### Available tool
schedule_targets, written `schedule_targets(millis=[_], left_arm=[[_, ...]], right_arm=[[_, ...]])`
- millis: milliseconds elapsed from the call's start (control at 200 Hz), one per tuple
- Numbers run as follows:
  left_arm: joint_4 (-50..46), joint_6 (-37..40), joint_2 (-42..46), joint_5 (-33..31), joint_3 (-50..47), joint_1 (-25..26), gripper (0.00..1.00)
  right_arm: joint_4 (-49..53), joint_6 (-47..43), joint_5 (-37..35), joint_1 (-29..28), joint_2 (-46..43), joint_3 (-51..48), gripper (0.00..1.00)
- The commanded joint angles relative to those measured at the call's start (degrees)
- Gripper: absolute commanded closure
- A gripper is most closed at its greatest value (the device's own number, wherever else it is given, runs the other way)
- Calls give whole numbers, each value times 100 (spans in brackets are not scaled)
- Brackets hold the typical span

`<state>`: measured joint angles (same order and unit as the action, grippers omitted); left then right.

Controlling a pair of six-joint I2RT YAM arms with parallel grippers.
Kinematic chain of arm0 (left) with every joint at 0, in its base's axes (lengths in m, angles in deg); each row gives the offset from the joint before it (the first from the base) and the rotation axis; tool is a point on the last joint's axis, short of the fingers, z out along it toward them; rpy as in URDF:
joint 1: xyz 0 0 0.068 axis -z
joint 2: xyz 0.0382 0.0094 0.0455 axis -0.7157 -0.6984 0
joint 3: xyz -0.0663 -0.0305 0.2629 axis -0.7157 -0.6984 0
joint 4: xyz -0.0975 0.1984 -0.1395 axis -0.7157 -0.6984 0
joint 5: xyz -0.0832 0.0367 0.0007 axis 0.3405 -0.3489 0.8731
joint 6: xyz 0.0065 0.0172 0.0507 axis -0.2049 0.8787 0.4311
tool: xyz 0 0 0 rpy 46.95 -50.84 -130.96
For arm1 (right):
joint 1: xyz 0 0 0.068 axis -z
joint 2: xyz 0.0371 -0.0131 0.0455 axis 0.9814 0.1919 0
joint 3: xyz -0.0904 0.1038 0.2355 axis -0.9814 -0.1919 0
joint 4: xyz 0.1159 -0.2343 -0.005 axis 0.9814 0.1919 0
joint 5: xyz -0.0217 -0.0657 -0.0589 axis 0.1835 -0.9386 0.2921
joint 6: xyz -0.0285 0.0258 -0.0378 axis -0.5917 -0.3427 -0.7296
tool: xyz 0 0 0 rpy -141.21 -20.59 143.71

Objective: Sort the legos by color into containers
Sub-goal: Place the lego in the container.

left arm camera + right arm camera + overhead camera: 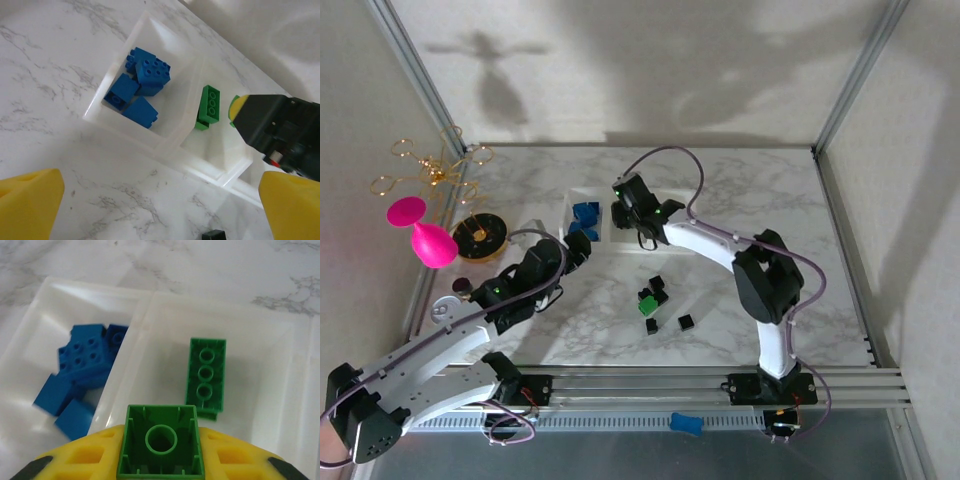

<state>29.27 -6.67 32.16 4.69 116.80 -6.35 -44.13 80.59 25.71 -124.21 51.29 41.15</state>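
the right gripper [160, 458] is closed narrow on a green brick [161, 437]. the brick is pinched between the yellow pads [82, 460], and its hollow underside, with one round tube, faces the wrist camera. just ahead of these jaws a second green brick [206, 375], long and with three rings on its face, lies flat in the middle compartment of the containers [146, 305]. ahead and to the left, past the shared clear wall, the blue bricks [82, 372] lie piled in the next compartment.

the left gripper [160, 212] stands wide open with only bare marble table [45, 85] between its fingertips. the blue pile is ahead of these jaws. the long green brick is ahead to their right, beside the right gripper's black body.

the held brick's lower edge is cut off by the frame, and how high it hangs above the rim cannot be told. the third compartment is cropped in both wrist views. from the top camera the right arm covers the middle compartment. a black brick [214, 235] is half cut off at the bottom edge, near the left gripper's right fingertip.

the middle compartment's floor lies open to the right of the long brick. behind both jaws the loose legos [655, 300], one green and a few black, sit scattered on the open table.
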Motion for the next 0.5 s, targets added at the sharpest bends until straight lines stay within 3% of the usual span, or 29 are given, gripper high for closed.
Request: schedule_targets(millis=[0, 496], left_arm=[[70, 306, -106, 148, 239, -156, 1], [512, 404, -545, 609, 89, -533, 0]], right_arm=[[99, -202, -317, 124, 437, 524, 72], [425, -492, -389, 491, 1653, 1861, 68]])
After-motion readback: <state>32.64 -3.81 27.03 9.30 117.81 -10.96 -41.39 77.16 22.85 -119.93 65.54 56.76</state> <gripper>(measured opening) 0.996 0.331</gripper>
